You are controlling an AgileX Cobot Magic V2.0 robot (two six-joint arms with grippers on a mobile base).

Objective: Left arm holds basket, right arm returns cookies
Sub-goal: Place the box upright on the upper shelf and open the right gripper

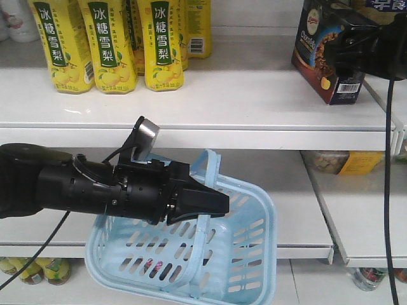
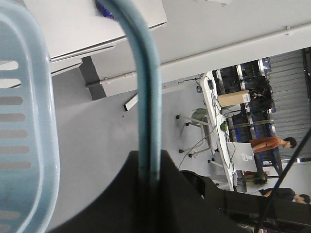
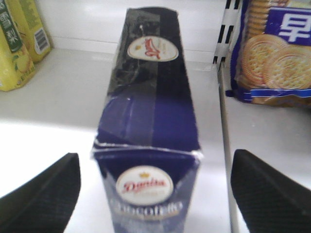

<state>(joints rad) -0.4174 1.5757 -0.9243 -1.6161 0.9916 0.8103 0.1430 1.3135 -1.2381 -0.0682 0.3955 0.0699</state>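
The left arm (image 1: 76, 184) reaches in from nine o'clock in the front view, a small black camera block on top of it, and its claw (image 1: 206, 204) is pinching the flat loop handle (image 1: 212, 166) of the light blue basket (image 1: 254, 254). The left wrist view confirms it — the blue handle strip (image 2: 148, 97) runs straight down into the black claw body at six o'clock, gripped tight. The basket hangs tilted in front of the lower shelf (image 1: 299, 219), its slotted wall facing the camera; something small and pinkish shows through the slots, too unclear to name.

The cookies (image 1: 327, 54) stand on the upper shelf (image 1: 241, 95) at one o'clock, the dark box resting on its base with the barcode side showing. The right arm (image 1: 381, 47) is just in front of it at the frame edge. In the right wrist view the claw (image 3: 155, 194) is spread wide, one finger (image 3: 41, 194) at eight o'clock and the other at four, the box (image 3: 150, 111) between them with a clear gap on each side. Yellow drink bottles (image 1: 108, 38) stand at eleven o'clock on that shelf, and a blue packet of pale biscuits (image 3: 274, 53) lies just beyond a divider at two o'clock.
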